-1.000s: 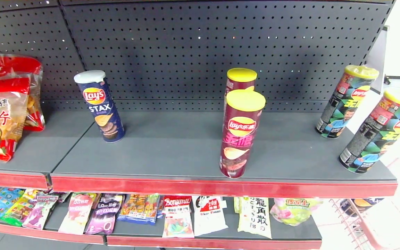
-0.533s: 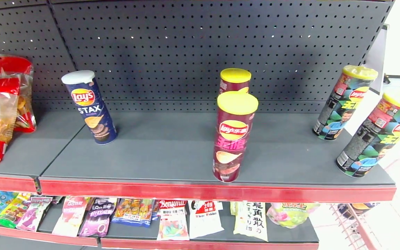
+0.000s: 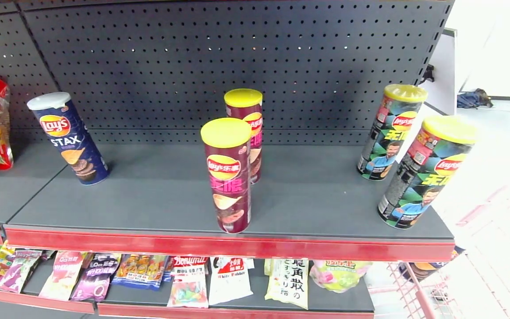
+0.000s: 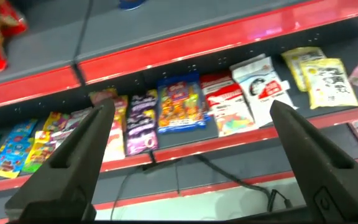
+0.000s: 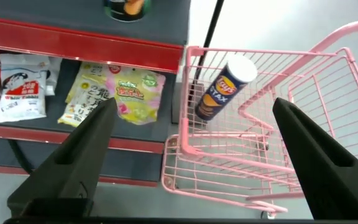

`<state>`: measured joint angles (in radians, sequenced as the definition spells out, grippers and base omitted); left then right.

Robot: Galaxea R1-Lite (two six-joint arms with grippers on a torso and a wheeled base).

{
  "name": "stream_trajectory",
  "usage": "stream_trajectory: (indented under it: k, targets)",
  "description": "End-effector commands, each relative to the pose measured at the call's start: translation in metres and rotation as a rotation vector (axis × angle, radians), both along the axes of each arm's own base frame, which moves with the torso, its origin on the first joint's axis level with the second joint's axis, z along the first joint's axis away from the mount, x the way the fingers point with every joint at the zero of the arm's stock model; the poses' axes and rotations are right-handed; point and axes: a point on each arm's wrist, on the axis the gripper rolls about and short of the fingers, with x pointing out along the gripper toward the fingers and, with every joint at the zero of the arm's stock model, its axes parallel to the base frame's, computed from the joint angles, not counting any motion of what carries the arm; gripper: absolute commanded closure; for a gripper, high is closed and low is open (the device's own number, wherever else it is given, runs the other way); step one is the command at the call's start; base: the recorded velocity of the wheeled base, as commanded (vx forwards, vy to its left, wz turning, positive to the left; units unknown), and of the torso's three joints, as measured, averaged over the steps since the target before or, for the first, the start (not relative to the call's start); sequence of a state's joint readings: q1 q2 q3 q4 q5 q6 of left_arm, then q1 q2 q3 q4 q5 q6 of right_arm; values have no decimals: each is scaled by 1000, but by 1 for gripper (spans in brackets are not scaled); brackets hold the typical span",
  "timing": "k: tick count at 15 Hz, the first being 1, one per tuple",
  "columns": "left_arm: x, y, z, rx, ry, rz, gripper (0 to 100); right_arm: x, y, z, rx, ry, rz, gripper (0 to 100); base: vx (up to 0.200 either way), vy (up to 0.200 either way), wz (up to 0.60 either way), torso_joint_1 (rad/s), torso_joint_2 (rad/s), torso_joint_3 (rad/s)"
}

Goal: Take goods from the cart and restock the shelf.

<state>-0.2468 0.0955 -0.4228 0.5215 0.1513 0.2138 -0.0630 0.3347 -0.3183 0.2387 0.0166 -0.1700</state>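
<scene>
Pink wire cart (image 5: 272, 55) holding one cylindrical chip can (image 5: 224, 87)
Dark-blue tube, white lid (standing tilted); left gripper (image 4: 191, 106) and right gripper (image 5: 194, 102) both spread wide.

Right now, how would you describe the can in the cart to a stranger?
At the end of the red-edged shelf stands a pink wire cart. One chip can leans inside it: dark blue with a white lid, unlike the nearby yellow-lidded cans.
</scene>
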Motion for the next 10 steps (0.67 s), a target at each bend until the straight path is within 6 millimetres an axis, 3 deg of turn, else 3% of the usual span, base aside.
stream_trajectory:
  k: [1,7,10]
  targets:
    - [-1,0,0,-2,-7,-6,0,1,0,0,0,10,0,0,0,0,0,0,0,0]
    - [2,-5,-1,-40,-21,-182,0,1,0,-1,0,10,33,0,0,0,0,0,0,0]
    - [2,-5,-1,-41,-26,-182,0,1,0,-1,-1,10,31,0,0,0,-600,1,2,5]
